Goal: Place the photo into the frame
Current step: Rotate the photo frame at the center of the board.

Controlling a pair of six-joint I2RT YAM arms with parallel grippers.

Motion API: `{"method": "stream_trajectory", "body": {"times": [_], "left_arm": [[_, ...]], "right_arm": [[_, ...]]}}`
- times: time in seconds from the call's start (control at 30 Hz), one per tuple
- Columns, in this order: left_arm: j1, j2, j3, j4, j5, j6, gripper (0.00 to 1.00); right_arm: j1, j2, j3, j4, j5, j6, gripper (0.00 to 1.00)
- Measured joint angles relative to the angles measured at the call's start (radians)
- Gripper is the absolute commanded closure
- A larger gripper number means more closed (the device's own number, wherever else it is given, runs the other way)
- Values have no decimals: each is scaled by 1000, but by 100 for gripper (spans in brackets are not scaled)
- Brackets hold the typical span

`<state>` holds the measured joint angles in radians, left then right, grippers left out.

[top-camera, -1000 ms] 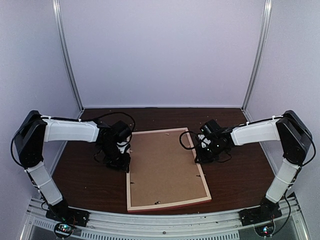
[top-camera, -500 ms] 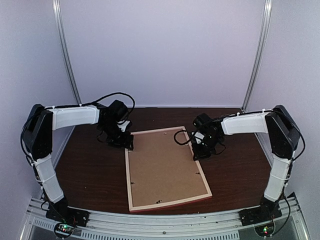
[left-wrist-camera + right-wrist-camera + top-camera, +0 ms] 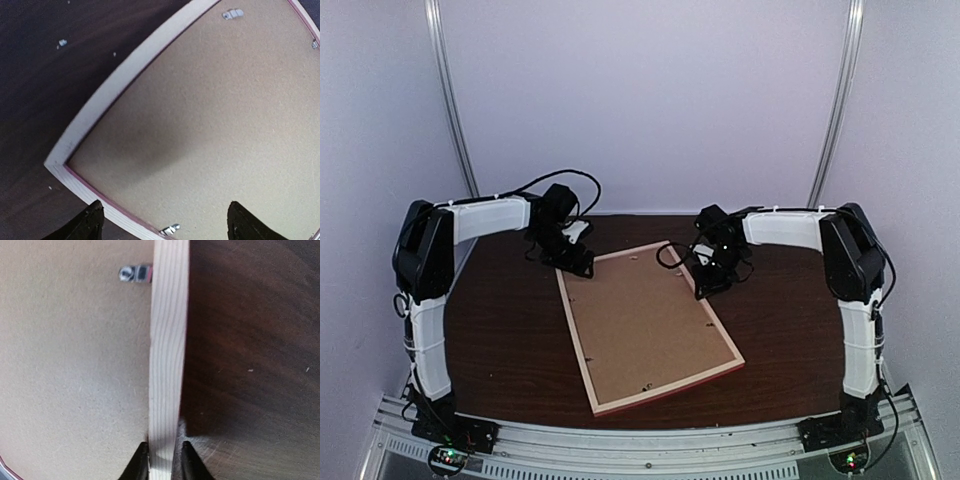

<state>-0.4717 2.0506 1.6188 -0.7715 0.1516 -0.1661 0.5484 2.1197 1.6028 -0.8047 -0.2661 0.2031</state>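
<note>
The frame (image 3: 576, 340) lies face down and skewed on the dark table, its pale wood back and thin pink edge showing. A brown backing board (image 3: 645, 325) fills it. The photo is hidden. My left gripper (image 3: 575, 262) hovers open over the frame's far left corner; in the left wrist view its fingertips (image 3: 92, 220) stand wide apart above the rail (image 3: 125, 85) and board. My right gripper (image 3: 705, 285) is at the frame's right rail, and in the right wrist view it (image 3: 164, 455) is slightly open astride that wood rail (image 3: 167, 340).
Small metal retaining tabs (image 3: 135, 273) (image 3: 170, 229) sit along the inner edge of the frame. Dark wooden table (image 3: 500, 340) lies on both sides. White walls with metal posts (image 3: 450, 110) close in the back and sides.
The frame has swung counter-clockwise, its far end moving left. Both arms have reached further toward the back. The left gripper's fingers have spread wider.
</note>
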Motion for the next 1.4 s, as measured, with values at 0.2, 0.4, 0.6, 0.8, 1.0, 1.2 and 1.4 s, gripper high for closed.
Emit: {"method": "stream_trajectory", "body": {"times": [0.2,0.4,0.6,0.8,1.0,1.2,1.4], "left_arm": [[15,85,132,-3,-46,101,12],[54,201,299,-15,-44,182,13],[73,325,434,-47,-10,237,18],[72,408,497,-79,45,258,25],[72,418,520,-92,54,257,43],[71,418,518,-92,48,238,65],[72,370,427,-28,40,217,73]], "right_arm": [[-36,-12,60,-13,-27,-19,57],[-45,-145,-63,6,-51,-5,54],[-44,-309,-211,21,-97,33,52],[-44,-404,-303,30,-121,66,48],[-44,-420,-357,39,-123,89,47],[-44,-423,-400,48,-123,108,47],[-44,-429,-413,63,-122,118,46]]}}
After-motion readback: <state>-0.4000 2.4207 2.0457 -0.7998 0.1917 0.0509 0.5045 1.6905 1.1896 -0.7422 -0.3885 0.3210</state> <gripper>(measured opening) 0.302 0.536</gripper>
